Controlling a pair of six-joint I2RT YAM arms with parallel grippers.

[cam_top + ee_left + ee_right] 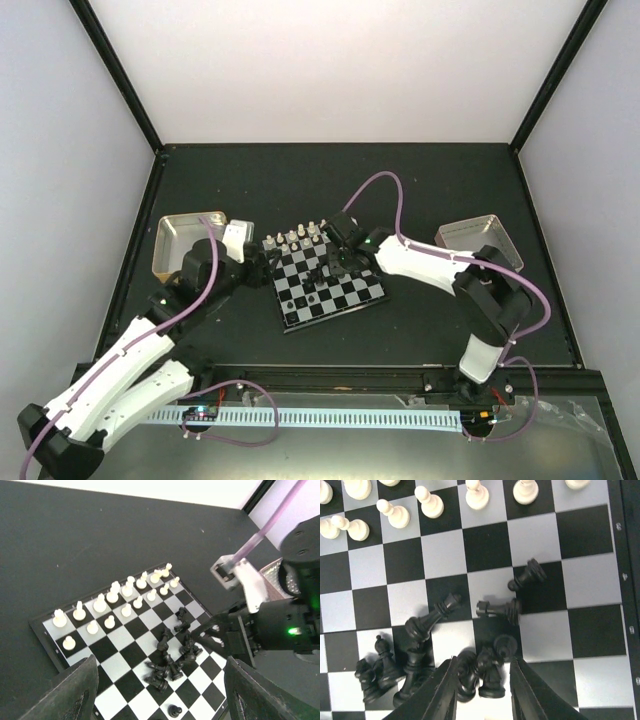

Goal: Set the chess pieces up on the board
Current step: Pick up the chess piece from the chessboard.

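The board (352, 297) lies at the table's middle. White pieces (294, 240) stand in two rows along its far edge, also in the left wrist view (114, 596). Black pieces (172, 657) lie toppled in a heap mid-board; one black pawn (174, 710) stands alone near the board's near edge. My right gripper (482, 680) is open low over the heap, its fingers either side of two or three black pieces (490, 672); it also shows from above (340, 262). My left gripper (165, 700) is open and empty above the board's left side (262, 262).
A shallow metal tray (180, 245) sits left of the board under the left arm, and another (480, 240) sits to the right. Toppled black pieces (497, 609) lie just beyond the right fingers. The board's rim (625, 580) runs close on the right.
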